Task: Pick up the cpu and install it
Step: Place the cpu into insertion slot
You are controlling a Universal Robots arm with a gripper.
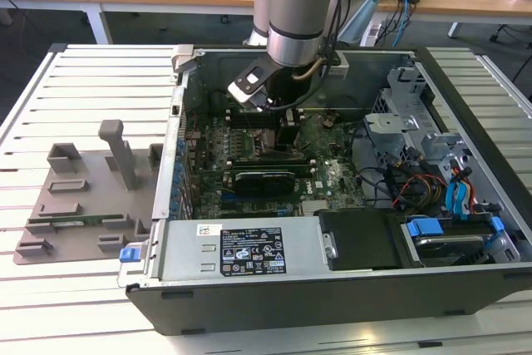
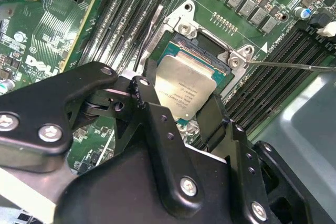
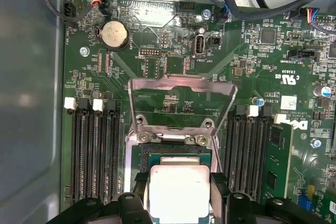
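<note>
Nearest the lens in the second wrist view are the black hinged jaws. They are drawn narrow and clamped on two opposite edges of the small square cpu with the pale silver metal top (image 2: 186, 87). The edge grip is judged deliberate, as it keeps the chip level and its faces untouched. The cpu lies squarely over the black square socket (image 2: 203, 45); whether it is fully seated cannot be told. In the first wrist view, the hinged bare-metal retention frame (image 3: 181, 81) stands swung open beyond the socket, leaving access free. Black memory slots (image 3: 94, 156) flank the socket on the green motherboard (image 3: 252, 45). In the upper centre of the exterior view, the grey-and-blue arm (image 1: 303, 6) reaches steeply down into the open black computer case (image 1: 291, 309), which lies on the white slatted surface (image 1: 83, 64).
</note>
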